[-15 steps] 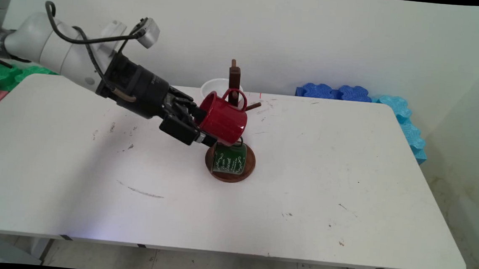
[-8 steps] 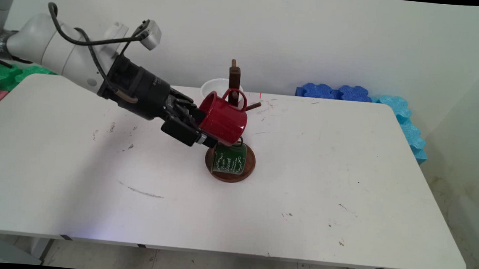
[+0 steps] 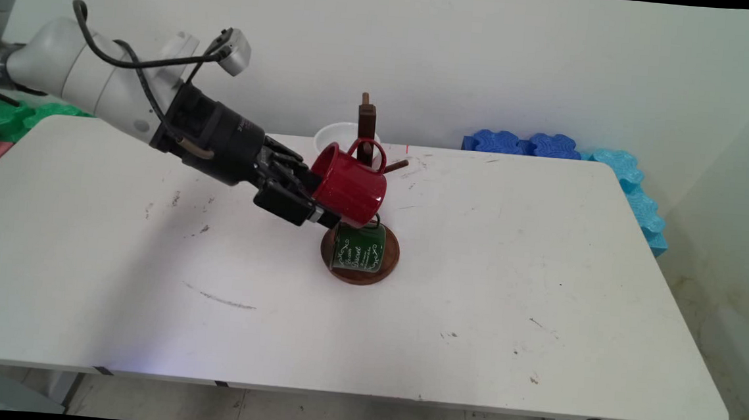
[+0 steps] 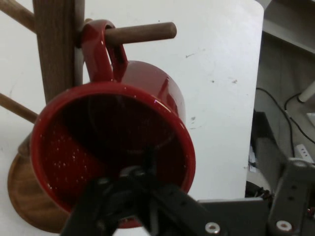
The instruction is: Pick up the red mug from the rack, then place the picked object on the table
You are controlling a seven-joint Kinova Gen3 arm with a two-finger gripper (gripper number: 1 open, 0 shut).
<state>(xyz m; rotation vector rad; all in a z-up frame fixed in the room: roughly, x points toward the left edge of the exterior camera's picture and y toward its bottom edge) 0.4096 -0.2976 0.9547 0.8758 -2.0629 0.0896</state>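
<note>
Little has moved since the earlier frames: the wrist sits a touch lower than half a second ago and the gripper (image 3: 312,199) is at nearly the same spot, while the red mug (image 3: 350,185) has not shifted.

Gripper – reaching in at a downward slant, tips at the mug's open mouth. In the hand view the black linkage crosses the lower rim, and one grey finger (image 4: 291,196) stands well off to the side, clear of the mug's wall. Fingers spread apart; nothing pinched between them.

Red mug – directly ahead of the hand, mouth turned toward it, tilted on its side. Its handle is looped over a wooden peg (image 4: 142,32) of the mug tree (image 3: 366,127), hard against the upright post. The peg's free end sticks out past the handle.

Green mug (image 3: 359,248) – below the fingertips and just under the red mug, white lettering on its side, over the tree's round wooden base (image 3: 392,254). I cannot tell whether it hangs or rests there.

Beyond the hand, behind the post: a white bowl (image 3: 335,135), partly hidden. Farther off past the tree, at the white table's (image 3: 475,276) back corner, blue foam blocks (image 3: 524,143). Behind the arm, green foam (image 3: 5,115) at the table's edge.
</note>
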